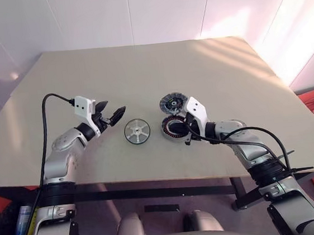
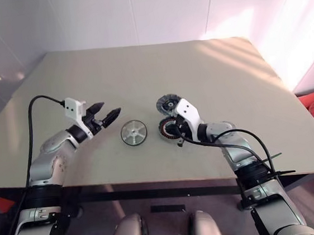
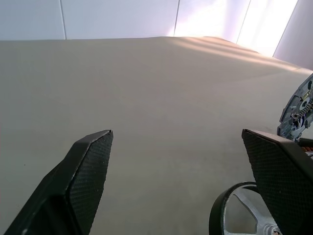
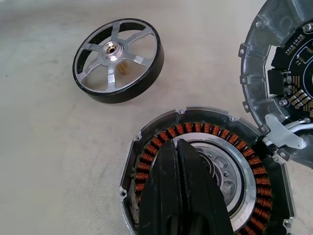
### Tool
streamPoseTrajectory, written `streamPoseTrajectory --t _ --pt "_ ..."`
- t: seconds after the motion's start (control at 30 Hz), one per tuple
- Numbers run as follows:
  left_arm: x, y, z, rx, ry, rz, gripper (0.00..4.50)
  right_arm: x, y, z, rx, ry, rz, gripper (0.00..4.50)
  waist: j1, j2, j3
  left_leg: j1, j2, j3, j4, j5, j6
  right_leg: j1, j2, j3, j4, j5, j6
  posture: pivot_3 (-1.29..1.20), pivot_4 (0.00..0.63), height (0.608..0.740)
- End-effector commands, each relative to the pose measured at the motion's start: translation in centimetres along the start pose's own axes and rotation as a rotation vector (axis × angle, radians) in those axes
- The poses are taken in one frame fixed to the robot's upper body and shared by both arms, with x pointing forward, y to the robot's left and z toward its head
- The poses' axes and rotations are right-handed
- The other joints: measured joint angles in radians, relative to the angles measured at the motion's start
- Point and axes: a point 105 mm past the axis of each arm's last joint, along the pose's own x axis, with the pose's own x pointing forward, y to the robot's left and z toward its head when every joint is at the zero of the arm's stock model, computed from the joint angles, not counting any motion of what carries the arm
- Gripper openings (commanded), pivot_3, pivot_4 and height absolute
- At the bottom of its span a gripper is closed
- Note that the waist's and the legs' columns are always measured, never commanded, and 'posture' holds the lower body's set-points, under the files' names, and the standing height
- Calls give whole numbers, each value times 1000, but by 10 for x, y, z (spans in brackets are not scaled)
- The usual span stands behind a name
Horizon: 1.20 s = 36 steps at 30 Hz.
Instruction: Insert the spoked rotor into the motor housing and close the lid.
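Head-camera frame, read from the near edge of the table (image 1: 151,168) toward the far edge. At about 10 o'clock of the frame centre, the left gripper (image 1: 112,114) hangs above the tabletop with its two black fingers spread wide and nothing between them; it points toward 3 o'clock. Just past its tips, near the frame centre, the spoked rotor (image 1: 136,132) lies flat on the table, a silver wheel with broad spokes, a central hub and a dark outer band. It is apart from both grippers.

At 3 o'clock from the rotor, near it but not touching, the motor housing (image 1: 173,128) sits open on the table, its ring of coppery windings around a silver centre facing up. The right gripper (image 4: 178,161) has its fingers pressed together; in the right wrist view they lie over the near part of the housing's winding ring and silver centre, and whether they touch it cannot be told.

At 12 o'clock from the housing, farther from the robot, the lid (image 1: 173,102) stands swung open and joined to the housing at its edge, its inner face with circuit parts exposed.
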Motion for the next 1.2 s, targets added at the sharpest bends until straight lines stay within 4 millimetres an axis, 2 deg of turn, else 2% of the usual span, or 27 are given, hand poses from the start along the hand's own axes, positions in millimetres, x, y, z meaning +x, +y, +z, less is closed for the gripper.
streamPoseTrajectory --t 0.03,0.6,1.0,1.2 --pt "-2 3 13 34 -42 6 4500 -3 -7 10 -32 -23 -22 39 0 0 0 0 0 0 0 0 0 0 0 0 0 0 0 0 0 740" --pt "-1 4 15 36 -45 10 4500 -15 -18 6 -42 -3 -66 39 0 0 0 0 0 0 0 0 0 0 0 0 0 0 0 0 0 740" --pt "-2 4 14 35 -42 10 4500 -9 -20 31 -66 -82 -56 39 0 0 0 0 0 0 0 0 0 0 0 0 0 0 0 0 0 740" --pt "-3 5 15 38 -42 10 4500 -2 -22 20 -55 -55 -54 39 0 0 0 0 0 0 0 0 0 0 0 0 0 0 0 0 0 740"
